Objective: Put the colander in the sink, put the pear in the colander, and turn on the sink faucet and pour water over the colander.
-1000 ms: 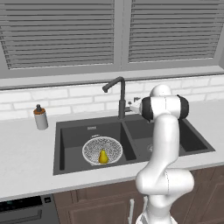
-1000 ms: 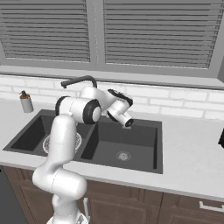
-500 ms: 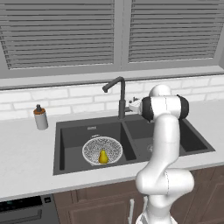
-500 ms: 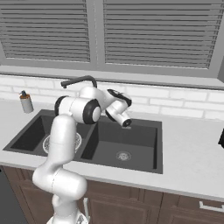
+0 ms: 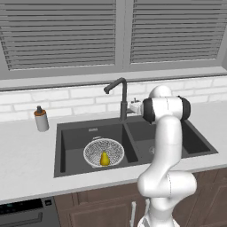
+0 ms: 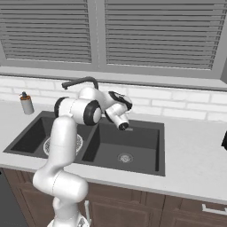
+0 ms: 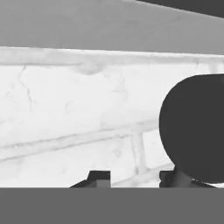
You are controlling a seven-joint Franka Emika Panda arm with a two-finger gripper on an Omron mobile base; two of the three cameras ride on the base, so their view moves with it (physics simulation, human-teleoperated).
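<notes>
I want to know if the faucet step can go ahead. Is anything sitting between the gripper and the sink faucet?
Nothing visible does. The gripper hangs just right of the sink faucet, over the edge of the right basin of the sink. The colander with the pear lies lower, in the left basin.

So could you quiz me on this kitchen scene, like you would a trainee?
1. True or false: the pear lies inside the colander.
2. Which basin of the sink holds the colander in the left base view? A) left B) right
3. Fill in: the soap bottle stands on the ____, to the left of the sink.

Key: 1 true. 2 A. 3 counter. Extra note: water is not seen running from the sink faucet, and the gripper is up beside it, behind the basins.
</notes>
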